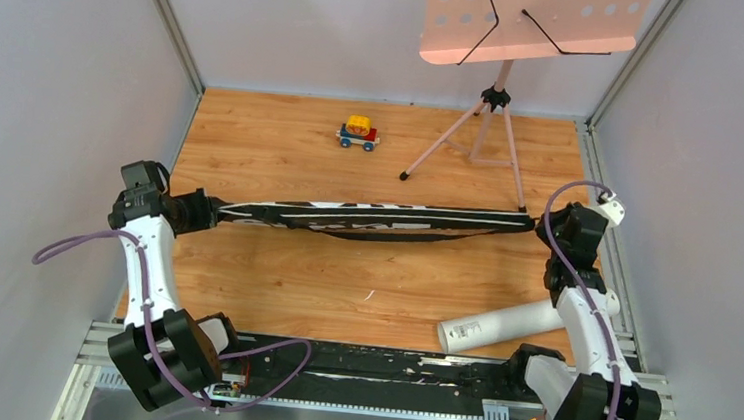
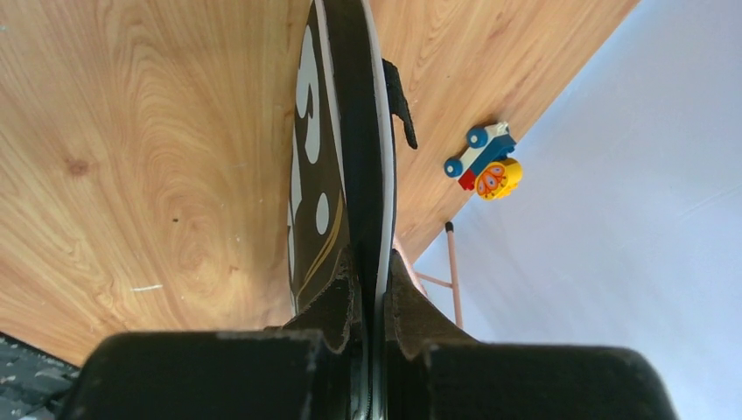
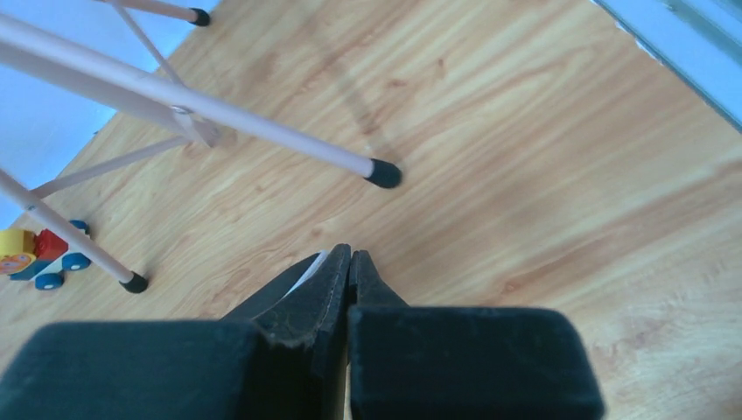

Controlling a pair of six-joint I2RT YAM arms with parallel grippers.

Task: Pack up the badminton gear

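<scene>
On the wooden table [image 1: 293, 274] — toy car [image 1: 359, 134], white tube [image 1: 515, 322], music stand [image 1: 496, 97].

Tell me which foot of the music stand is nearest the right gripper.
The stand's rightmost foot, right by the bag end that the right gripper pinches. The other two feet stand farther left, toward the toy car.

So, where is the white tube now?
In the top view the tube lies on the table at the near right, beside the right arm, nearer than the bag.
</scene>
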